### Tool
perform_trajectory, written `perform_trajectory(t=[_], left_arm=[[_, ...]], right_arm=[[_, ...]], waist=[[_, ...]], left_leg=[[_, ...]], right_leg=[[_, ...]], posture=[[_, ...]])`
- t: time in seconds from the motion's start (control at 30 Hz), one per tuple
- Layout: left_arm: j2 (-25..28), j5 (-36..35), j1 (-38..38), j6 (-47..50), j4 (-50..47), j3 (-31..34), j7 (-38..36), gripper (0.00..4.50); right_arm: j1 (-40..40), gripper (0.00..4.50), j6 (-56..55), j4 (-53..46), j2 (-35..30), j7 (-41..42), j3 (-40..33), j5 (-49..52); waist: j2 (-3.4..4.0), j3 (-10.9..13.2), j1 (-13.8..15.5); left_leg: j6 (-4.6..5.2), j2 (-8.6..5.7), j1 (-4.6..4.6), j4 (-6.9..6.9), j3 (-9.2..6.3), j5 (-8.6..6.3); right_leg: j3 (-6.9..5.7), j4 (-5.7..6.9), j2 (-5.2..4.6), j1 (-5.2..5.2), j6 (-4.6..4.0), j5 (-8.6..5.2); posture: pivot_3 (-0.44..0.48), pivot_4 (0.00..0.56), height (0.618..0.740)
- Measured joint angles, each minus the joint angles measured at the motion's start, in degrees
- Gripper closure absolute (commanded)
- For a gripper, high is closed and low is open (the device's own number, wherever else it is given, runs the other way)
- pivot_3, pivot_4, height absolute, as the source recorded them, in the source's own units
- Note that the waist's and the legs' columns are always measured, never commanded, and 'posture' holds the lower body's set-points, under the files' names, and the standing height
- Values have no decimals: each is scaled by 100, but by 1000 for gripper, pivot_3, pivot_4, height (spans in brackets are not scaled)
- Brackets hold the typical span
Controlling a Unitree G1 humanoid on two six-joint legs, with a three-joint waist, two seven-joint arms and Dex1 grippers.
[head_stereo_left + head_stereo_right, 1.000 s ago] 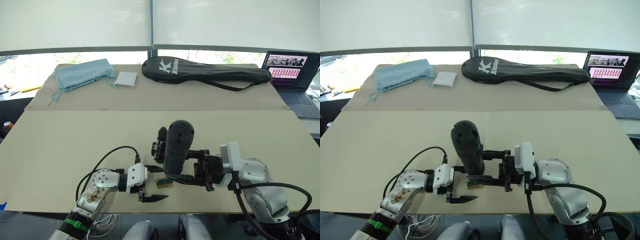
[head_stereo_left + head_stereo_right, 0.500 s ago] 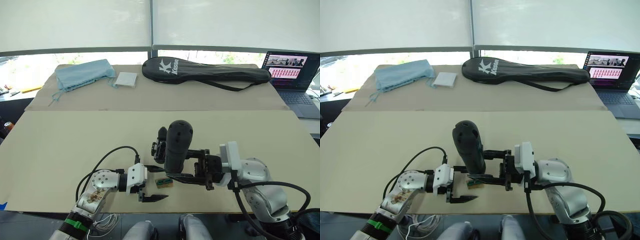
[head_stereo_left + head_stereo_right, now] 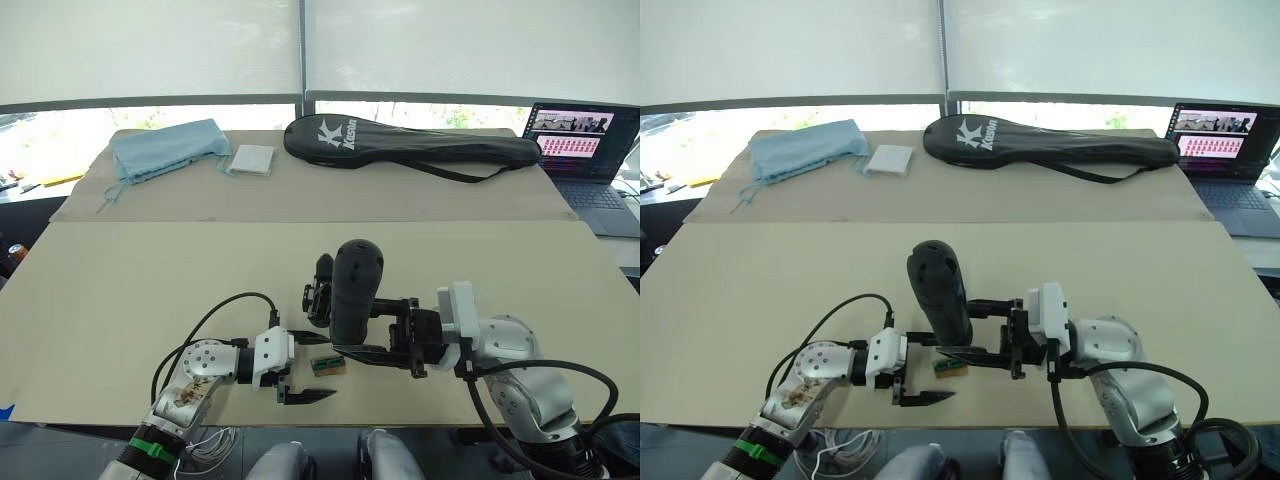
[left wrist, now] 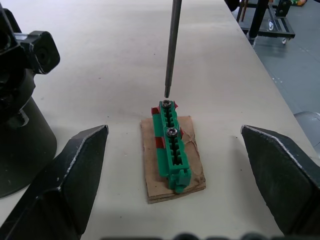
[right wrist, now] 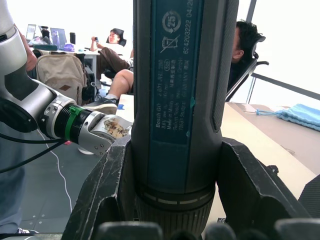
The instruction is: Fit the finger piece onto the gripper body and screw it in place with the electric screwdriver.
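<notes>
Beige table [image 3: 150, 290]: the left gripper [image 3: 300, 365] is resting at the near edge, jaws spread wide, holding nothing, flanking a green block [image 4: 171, 145] on cardboard. Just behind it the gripper body [image 3: 320, 292] is standing. The right gripper [image 3: 372, 328] is clamping the screwdriver [image 3: 352, 290] upright, its bit [image 4: 171, 47] just above a screw on the block's far end.

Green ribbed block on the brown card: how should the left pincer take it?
By its long side walls, low down, approaching end-on: the green ribbed block lies lengthwise between the open left pincer. Its top holds screws, and the dark electric screwdriver's bit hangs over one.
</notes>
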Motion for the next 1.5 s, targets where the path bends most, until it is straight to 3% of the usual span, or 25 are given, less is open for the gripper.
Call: perform_trajectory(t=[1.5], left_arm=[[1, 0, 34, 140, -114, 10, 98, 0]], right_arm=[[-99, 2600, 0, 70, 54, -29, 87, -116]], waist=[[0, 0, -3]], left_leg=[[0, 0, 0, -1, 0, 0]], right_leg=[[0, -1, 0, 0, 1, 0]], posture=[[0, 150, 740]])
